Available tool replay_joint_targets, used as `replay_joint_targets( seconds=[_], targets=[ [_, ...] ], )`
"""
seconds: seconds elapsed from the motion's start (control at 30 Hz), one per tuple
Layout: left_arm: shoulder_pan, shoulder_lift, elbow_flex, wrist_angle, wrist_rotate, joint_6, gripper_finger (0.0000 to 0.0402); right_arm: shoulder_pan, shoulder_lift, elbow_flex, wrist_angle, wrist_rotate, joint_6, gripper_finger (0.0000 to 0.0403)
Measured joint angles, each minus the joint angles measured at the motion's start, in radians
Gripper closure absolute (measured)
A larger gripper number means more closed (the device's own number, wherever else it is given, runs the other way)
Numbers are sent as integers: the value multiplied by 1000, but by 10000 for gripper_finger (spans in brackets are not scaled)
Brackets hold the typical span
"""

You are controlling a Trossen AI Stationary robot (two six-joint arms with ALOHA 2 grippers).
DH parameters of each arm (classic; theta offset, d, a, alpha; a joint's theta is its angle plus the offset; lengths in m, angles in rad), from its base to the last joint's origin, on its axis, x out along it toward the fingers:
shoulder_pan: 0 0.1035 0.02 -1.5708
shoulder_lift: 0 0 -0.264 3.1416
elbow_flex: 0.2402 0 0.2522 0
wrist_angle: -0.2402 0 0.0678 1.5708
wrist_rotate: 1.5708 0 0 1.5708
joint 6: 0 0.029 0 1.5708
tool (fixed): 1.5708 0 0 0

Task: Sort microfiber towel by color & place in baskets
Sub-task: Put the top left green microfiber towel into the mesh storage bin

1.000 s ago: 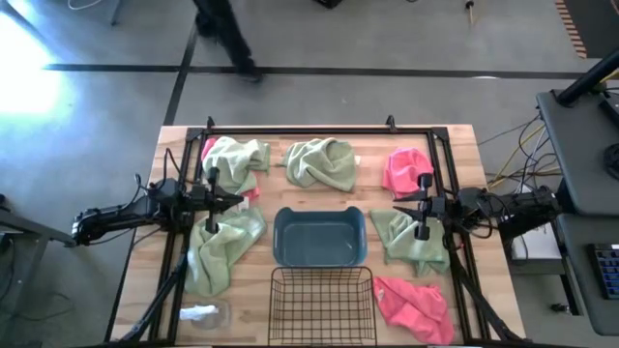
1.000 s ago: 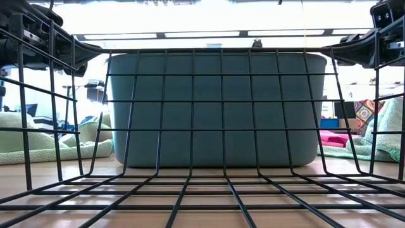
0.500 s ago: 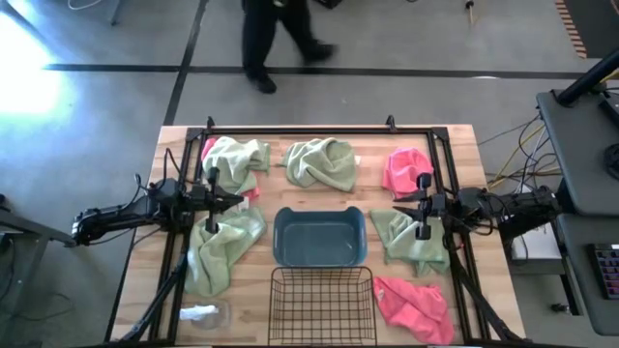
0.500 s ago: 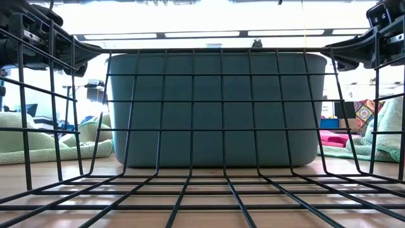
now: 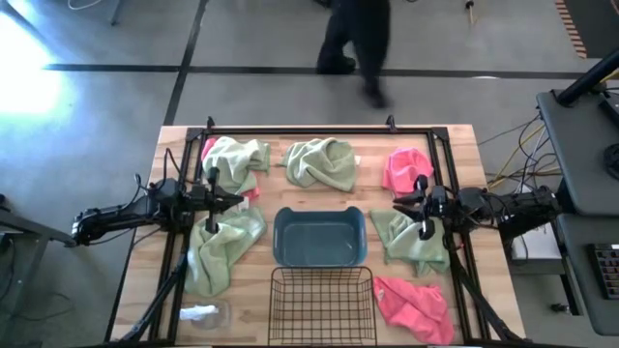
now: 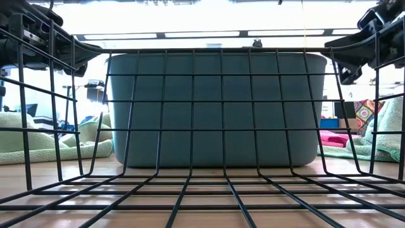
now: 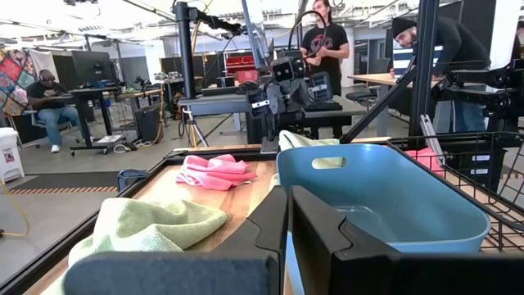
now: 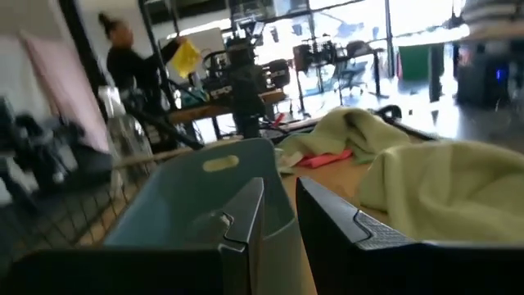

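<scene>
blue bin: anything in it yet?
Empty. The high view shows the blue bin's bare floor; the left wrist view shows the bare inside too.

Your left arm reaches in from the table's left edge, stretched level, its wrist held above the surface. The left gripper (image 5: 230, 201) points toward the table's middle, its fingers (image 7: 270, 225) pressed together with nothing between them. Your right arm reaches in from the opposite edge, likewise level. The right gripper (image 5: 408, 205) faces the left one, its fingers (image 8: 246, 213) standing slightly apart and holding nothing.
</scene>
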Motion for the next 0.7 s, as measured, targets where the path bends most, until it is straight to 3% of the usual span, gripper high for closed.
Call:
replay_joint_targets(
  seconds=[0.17,0.7],
  targets=[
    [0,0,0,0,0,0,400,-1,0,0,0,64,134,335],
    [0,0,0,0,0,0,400,-1,0,0,0,68,174,335]
  ],
)
